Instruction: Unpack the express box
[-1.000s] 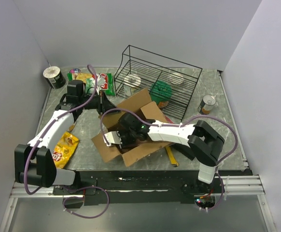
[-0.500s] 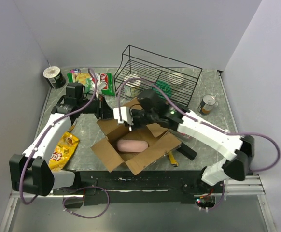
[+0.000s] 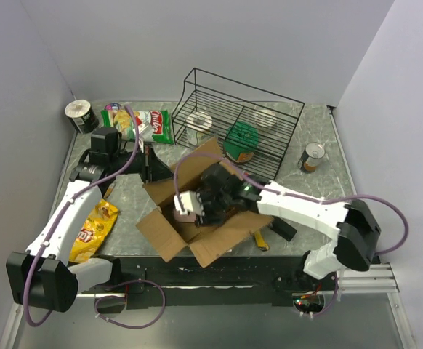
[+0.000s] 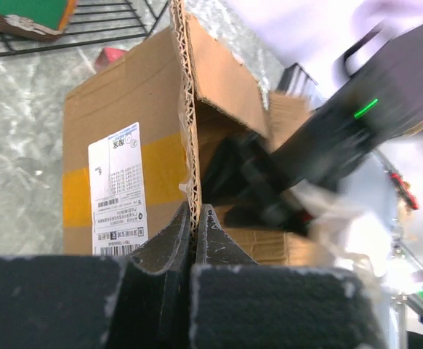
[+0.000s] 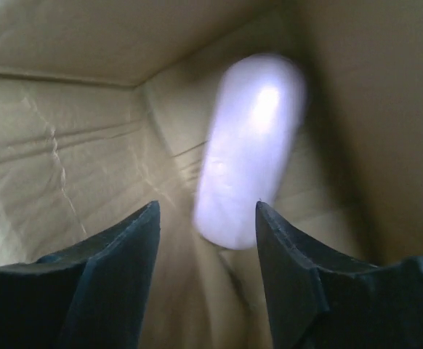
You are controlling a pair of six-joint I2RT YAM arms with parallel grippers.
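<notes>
Right tool (image 5: 206, 209), jaws apart, was poised over a pale packet (image 5: 249, 149) (blurred) in the express box (image 3: 164, 227); left tool (image 4: 195, 214) was clamped on a flap (image 4: 222, 83). Gripping was judged next.

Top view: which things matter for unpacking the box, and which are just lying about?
Job: express box, pale packet inside it, left gripper pinching its flap, right gripper open inside.
Lying about: wire basket, yellow snack bag, green snack packets, can.
</notes>
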